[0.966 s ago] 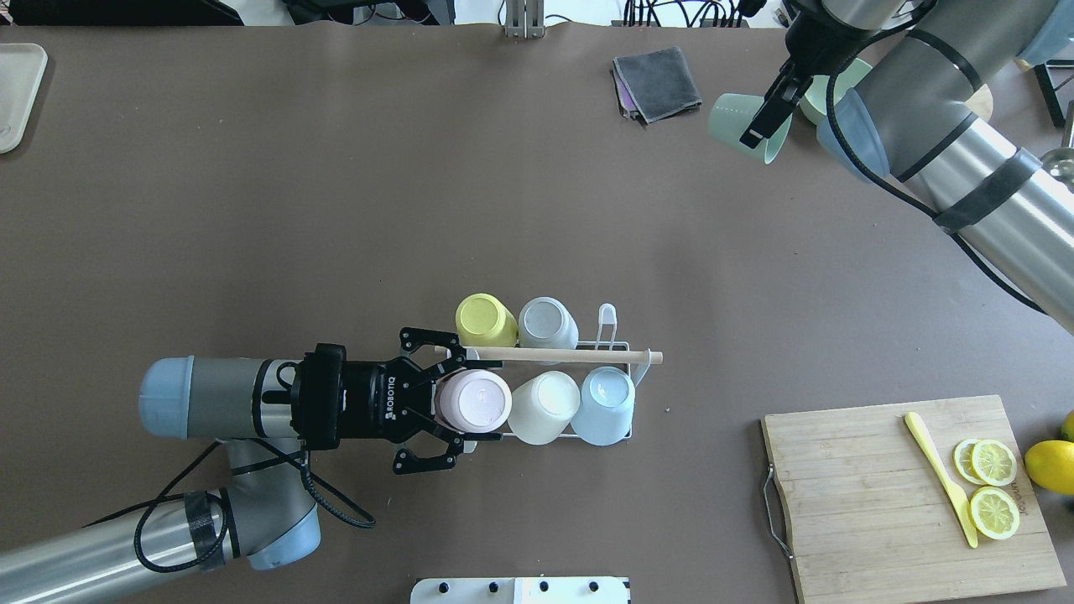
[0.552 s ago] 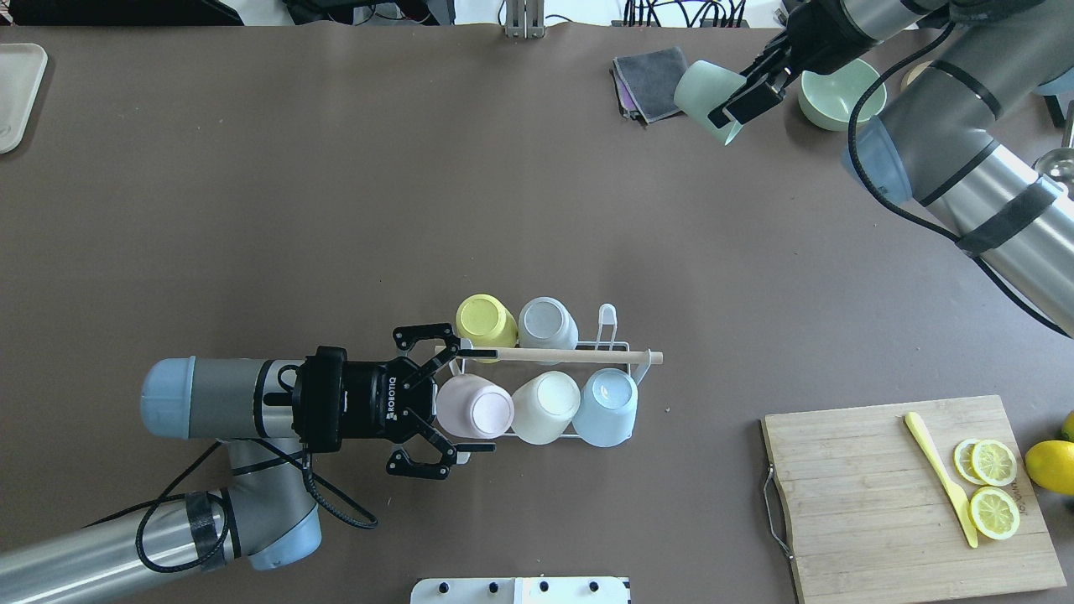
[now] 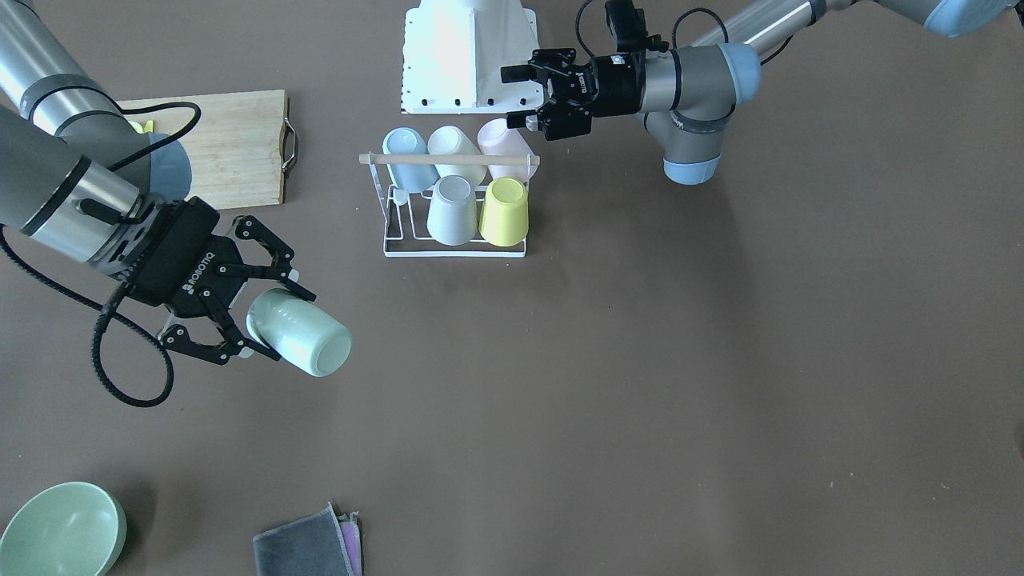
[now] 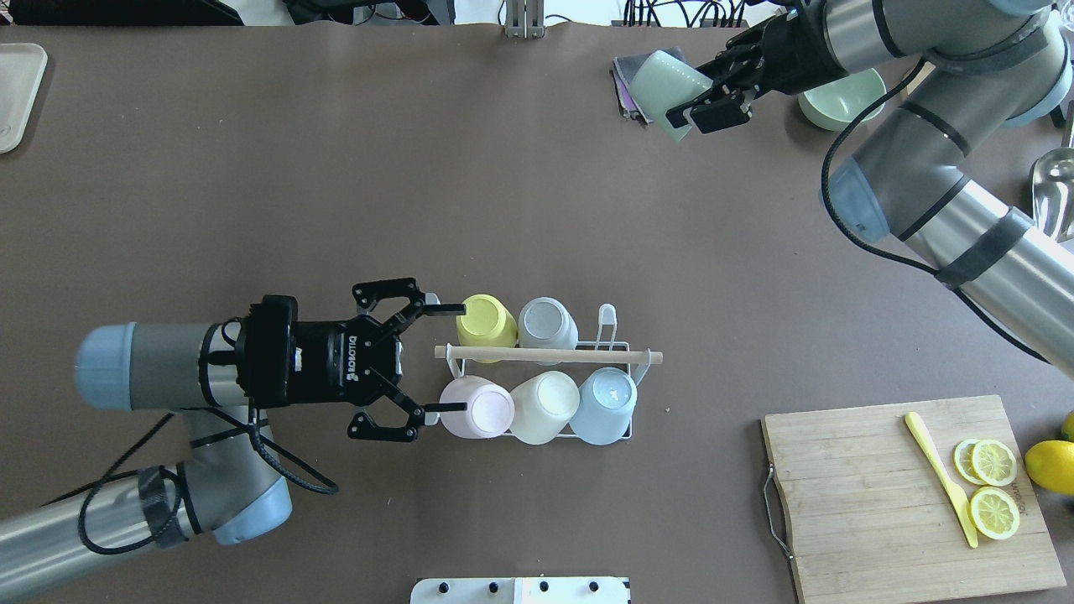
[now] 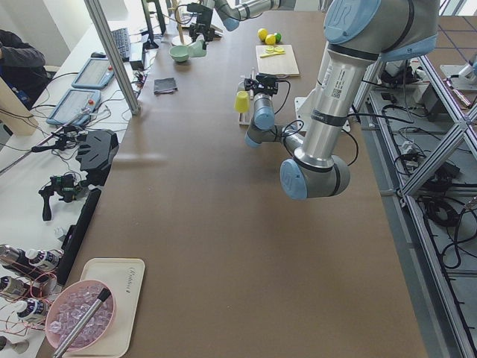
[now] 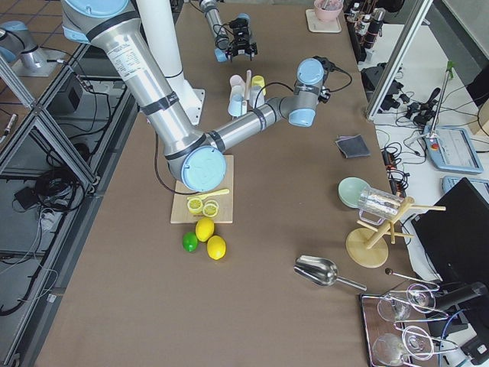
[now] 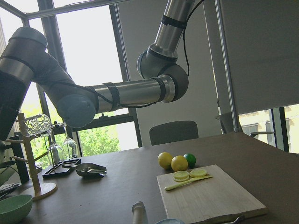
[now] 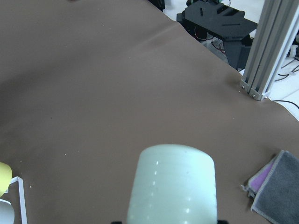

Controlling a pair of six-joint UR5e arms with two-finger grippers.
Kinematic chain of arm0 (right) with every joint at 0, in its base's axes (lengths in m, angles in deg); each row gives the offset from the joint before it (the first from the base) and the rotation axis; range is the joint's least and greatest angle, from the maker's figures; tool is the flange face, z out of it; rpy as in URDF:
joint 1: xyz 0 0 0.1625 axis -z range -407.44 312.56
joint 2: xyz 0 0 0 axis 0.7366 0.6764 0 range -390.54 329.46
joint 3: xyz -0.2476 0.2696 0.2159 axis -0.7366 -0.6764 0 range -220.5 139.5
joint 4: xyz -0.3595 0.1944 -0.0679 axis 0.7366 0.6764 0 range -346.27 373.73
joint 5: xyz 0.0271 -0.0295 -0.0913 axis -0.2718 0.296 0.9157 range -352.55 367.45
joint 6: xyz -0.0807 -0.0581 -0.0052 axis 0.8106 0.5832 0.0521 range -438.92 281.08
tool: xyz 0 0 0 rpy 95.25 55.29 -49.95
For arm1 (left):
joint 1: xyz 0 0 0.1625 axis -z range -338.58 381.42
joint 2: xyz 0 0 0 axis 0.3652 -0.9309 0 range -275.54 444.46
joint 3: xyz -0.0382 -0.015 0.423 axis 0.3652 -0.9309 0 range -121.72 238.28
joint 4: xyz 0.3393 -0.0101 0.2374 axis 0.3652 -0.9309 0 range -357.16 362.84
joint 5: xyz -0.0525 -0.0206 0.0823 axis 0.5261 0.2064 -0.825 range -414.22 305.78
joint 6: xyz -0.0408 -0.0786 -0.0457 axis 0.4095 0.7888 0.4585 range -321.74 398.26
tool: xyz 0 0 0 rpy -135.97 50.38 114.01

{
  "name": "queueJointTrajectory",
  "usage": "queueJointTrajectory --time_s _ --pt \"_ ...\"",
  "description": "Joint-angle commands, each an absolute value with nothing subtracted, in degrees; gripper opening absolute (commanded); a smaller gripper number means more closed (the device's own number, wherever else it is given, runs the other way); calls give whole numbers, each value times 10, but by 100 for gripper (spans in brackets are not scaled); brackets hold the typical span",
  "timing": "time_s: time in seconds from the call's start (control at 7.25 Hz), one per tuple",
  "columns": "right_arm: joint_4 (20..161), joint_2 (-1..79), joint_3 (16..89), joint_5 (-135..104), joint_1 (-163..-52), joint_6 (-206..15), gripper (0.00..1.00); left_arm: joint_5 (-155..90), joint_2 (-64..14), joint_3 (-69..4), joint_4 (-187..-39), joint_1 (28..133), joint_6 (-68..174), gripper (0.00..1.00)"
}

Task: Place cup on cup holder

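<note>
The cup holder [image 4: 570, 356] stands mid-table with five upturned cups [image 4: 545, 407] on it. Our left gripper [image 4: 449, 358] gapes empty beside it. The green bowl [image 4: 843, 105] looks empty. Our right gripper [image 3: 268, 314] clamps the mint cup [image 3: 308, 340] at its mouth end, aloft, well apart from the holder; we judge it light, stiff, slippery. One prong [image 4: 606, 317] stands bare.

Overhead and front cameras opposed, both framing the cup holder [image 4: 545, 356]

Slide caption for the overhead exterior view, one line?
Right gripper holds a pale green plastic cup; open left gripper beside the white wire cup holder bearing five inverted cups.
</note>
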State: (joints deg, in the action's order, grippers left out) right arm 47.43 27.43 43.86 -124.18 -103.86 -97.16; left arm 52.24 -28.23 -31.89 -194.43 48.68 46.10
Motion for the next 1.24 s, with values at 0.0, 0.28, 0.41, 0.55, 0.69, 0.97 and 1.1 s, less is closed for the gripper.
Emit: queueJointTrajectory --time_s 0.0,0.28,0.41,0.55,0.69,0.97,1.1 --pt "369 288 452 -1151 -971 -1044 51 592 -195 -470 -1726 565 470 99" --pt "308 332 501 -1082 -921 -1073 51 603 -171 -481 -1563 628 468 99" --pt "270 374 538 -1053 -893 -1073 48 593 -173 -482 -1425 668 467 98" --pt "224 402 567 -992 -854 -1072 45 566 -177 -482 -1289 696 467 99" --pt "187 415 571 -935 -818 -1059 45 519 -177 -481 -1197 704 467 98" --pt "135 443 569 -874 -784 -999 45 432 -171 -474 -1009 707 470 98" --pt "116 456 568 -849 -772 -961 45 431 -165 -475 -957 733 473 99"
